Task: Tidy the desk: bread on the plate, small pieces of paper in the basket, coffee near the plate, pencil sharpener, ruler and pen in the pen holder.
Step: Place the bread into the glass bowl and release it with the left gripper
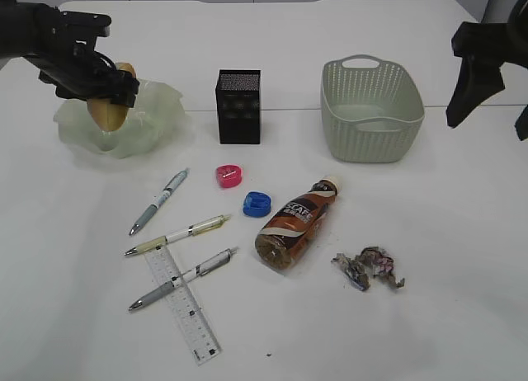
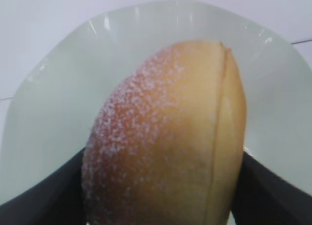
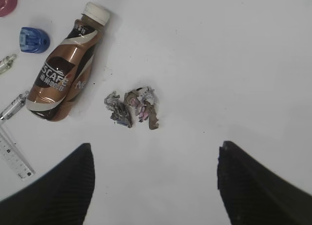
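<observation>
Count, positions taken relative to the pen holder [image 1: 238, 105]:
- pen holder: 1
- plate [image 1: 157, 117]: 1, left of it
- bread [image 1: 108, 107]: 1, over the plate
- basket [image 1: 371, 109]: 1, right of it
- pencil sharpeners: 2, in front of it; pink [image 1: 228, 176], blue [image 1: 256, 204]
- pens: 3, front-left; [image 1: 159, 201], [image 1: 176, 235], [image 1: 182, 279]
- ruler [image 1: 183, 303]: 1, front-left, under the nearest pen
- coffee bottle [image 1: 298, 224]: 1, front-right, lying down
- paper scraps [image 1: 368, 268]: 1 cluster, piece count unclear

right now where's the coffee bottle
In the exterior view the coffee bottle lies on its side, centre-right, between the blue sharpener and the paper scraps.
</observation>
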Action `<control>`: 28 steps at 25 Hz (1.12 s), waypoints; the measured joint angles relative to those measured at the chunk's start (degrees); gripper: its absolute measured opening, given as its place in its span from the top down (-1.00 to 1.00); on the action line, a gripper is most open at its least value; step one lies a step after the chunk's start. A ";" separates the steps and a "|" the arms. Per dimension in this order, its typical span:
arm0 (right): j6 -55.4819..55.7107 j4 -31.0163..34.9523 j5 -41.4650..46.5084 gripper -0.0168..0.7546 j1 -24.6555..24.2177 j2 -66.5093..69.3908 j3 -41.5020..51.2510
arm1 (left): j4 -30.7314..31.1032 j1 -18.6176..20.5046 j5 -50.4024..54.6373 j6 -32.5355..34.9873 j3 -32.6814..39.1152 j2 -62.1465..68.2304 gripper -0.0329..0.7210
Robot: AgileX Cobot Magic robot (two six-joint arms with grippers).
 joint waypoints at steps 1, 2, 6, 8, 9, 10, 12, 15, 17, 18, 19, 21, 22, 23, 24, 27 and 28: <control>0.00 0.00 0.00 -0.53 0.00 0.00 0.00 | 0.39 0.00 -0.41 0.00 -0.23 0.00 -0.63; 0.00 0.00 0.00 -0.53 0.00 0.00 0.00 | 0.61 0.00 -0.87 0.00 -0.26 0.00 -0.63; 0.00 0.00 0.00 -0.53 0.00 0.00 0.00 | 0.88 0.00 -1.14 0.00 -0.26 0.00 -0.63; 0.00 0.00 0.00 -0.53 0.00 0.00 0.00 | 0.88 0.00 -0.93 0.00 -0.26 0.00 -0.63; 0.00 0.00 0.00 -0.53 0.00 0.00 0.00 | 0.88 0.00 -0.93 0.00 -0.26 0.00 -0.64; 0.00 0.00 0.00 -0.53 0.00 0.00 0.00 | 0.88 0.00 -0.93 0.00 -0.26 0.00 -0.65; 0.12 0.00 0.00 -0.53 0.00 0.00 0.00 | 0.88 0.00 -0.93 0.00 -0.26 0.00 -0.73; 1.48 -0.37 0.00 -0.53 0.00 0.00 -0.06 | 0.88 0.00 -0.44 -1.14 -0.26 0.00 -0.84; 2.00 -1.04 0.00 -0.53 0.00 0.00 -0.06 | 0.98 0.00 0.42 -2.08 -0.26 0.00 -0.85; 2.12 -1.34 0.00 -0.53 0.00 0.00 -0.06 | 0.98 0.00 0.66 -2.32 -0.26 0.00 -0.85; 2.22 -1.62 0.00 -0.53 0.00 0.00 -0.06 | 1.01 0.00 0.68 -2.59 -0.26 0.00 -0.85; 2.35 -2.23 0.00 -0.53 0.00 0.00 -0.06 | 1.01 0.00 1.06 -2.72 -0.26 -0.11 -0.85; 2.35 -2.34 0.00 -0.53 0.00 0.00 -0.06 | 1.01 0.00 1.87 -2.76 -0.52 -0.38 -0.85; 2.46 -2.36 0.00 -0.53 0.00 0.00 -0.06 | 1.01 0.00 3.05 -2.76 -0.82 -0.71 -0.85; 2.46 -2.45 0.00 -0.53 0.00 0.00 -0.06 | 1.01 0.00 4.60 -2.76 -1.27 -1.33 -0.84; 2.46 -2.50 0.00 -0.53 0.00 0.00 -0.06 | 1.01 0.00 10.80 -2.85 -3.55 -3.90 -0.80; 2.46 -2.50 0.00 -0.53 0.00 0.00 -0.06 | 1.01 0.00 13.38 -2.85 -4.53 -4.76 -0.78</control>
